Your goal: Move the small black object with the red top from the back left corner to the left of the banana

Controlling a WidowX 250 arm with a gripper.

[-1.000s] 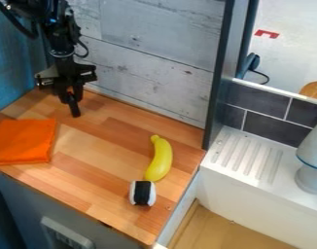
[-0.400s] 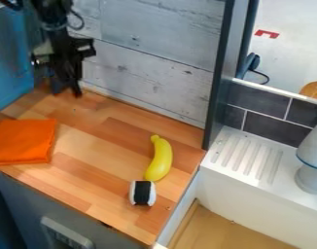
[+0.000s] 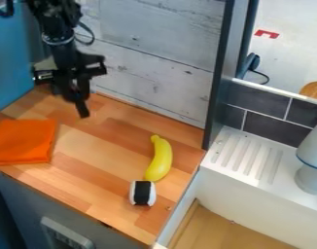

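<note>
At the upper left, the black gripper [image 3: 80,104] hangs over the back left of the wooden counter [image 3: 90,170], near the plank wall. Nearest to it is a folded orange cloth [image 3: 23,141], lying flat at the counter's left side and apart from the gripper. A yellow banana [image 3: 160,159] lies toward the right, its stem end pointing to the back. Just in front of the banana's lower end is a white roll with a black band [image 3: 143,193], like toy sushi.
A pale plank wall [image 3: 148,68] bounds the counter's back, with a dark upright post [image 3: 216,78] at its right end. To the right are a white sink with a ridged drainboard [image 3: 249,155] and a grey-white object [image 3: 311,160] standing on its ledge.
The gripper first went back toward the wall and up, then came forward and a little right, ending slightly right of where it began. The cloth, banana and roll have not moved.
</note>
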